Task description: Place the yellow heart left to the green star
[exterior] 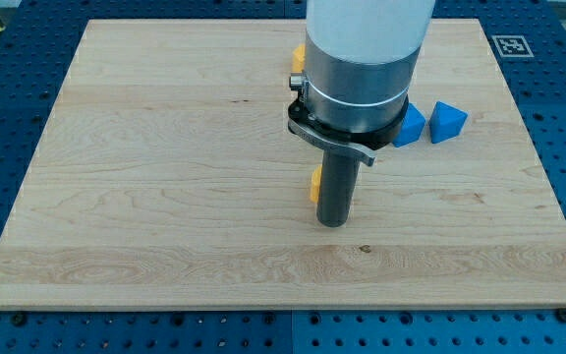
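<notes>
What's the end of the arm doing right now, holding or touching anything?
No gripper: my tip rests on the board, holding nothing.
A yellow block peeks out at the rod's left; contact cannot be told.

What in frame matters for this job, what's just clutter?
Job:
- my tip
- lower yellow block, at the view's left of the rod, mostly hidden; possibly the heart
- green star: not in view

Lying about:
- upper yellow block, mostly hidden, shape unclear
- left blue block
- right blue block
</notes>
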Robot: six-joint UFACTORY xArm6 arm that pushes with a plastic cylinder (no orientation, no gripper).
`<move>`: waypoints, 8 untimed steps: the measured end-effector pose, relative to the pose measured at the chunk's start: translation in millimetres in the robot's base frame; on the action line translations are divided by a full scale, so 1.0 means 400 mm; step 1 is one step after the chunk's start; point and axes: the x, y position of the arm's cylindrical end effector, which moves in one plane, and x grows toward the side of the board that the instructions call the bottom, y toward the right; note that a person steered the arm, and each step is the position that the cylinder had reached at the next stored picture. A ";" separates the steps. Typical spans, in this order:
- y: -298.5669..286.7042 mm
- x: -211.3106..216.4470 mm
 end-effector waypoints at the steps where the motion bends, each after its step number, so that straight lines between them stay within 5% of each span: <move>1: -0.003 -0.019; 8: 0.041 -0.122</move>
